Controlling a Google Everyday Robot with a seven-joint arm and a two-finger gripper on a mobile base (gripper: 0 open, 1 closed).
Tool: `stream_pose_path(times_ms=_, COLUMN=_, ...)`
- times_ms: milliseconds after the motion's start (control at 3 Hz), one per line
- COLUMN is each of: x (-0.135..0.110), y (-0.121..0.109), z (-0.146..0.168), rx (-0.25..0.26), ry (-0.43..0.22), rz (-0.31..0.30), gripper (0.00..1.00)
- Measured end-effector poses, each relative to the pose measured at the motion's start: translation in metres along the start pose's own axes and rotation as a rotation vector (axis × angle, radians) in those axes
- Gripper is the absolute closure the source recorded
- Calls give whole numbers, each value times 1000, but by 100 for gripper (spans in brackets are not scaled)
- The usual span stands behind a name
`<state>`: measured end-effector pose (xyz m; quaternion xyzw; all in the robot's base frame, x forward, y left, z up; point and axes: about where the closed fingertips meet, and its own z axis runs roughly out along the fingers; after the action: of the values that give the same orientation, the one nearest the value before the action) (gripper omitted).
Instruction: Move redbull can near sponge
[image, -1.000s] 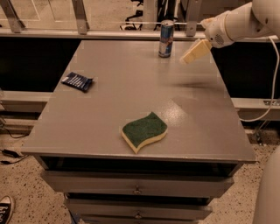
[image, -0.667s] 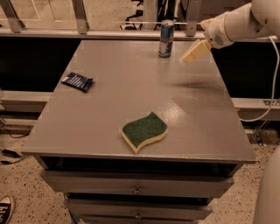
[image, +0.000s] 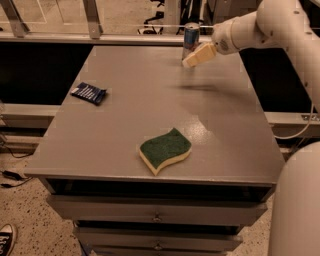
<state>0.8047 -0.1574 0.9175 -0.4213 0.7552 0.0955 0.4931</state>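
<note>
The redbull can stands upright at the far edge of the grey table, silver and blue. My gripper hangs just in front and to the right of the can, above the table, its cream fingers overlapping the can's lower right side. The white arm comes in from the upper right. The sponge, dark green on top with a pale yellow base, lies flat near the table's front edge, far from the can.
A small dark blue striped packet lies at the table's left side. Drawers sit under the tabletop. A railing runs behind the table. The robot's white body fills the lower right.
My gripper has moved left toward the can and now overlaps its right side. The can, sponge and packet have not moved.
</note>
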Motion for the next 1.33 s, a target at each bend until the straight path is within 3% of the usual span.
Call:
stream_pose_path(times_ms=667, x=-11, y=-18, z=46, rx=76, ry=-49, rz=80, gripper=0)
stream_pose_path(times_ms=1000, x=-5, y=-47, z=66, rx=169, ry=-71, rz=136, gripper=2)
stream_pose_path(times_ms=1333, x=3, y=-65, z=74, rx=229, ry=-74, rz=184, gripper=25)
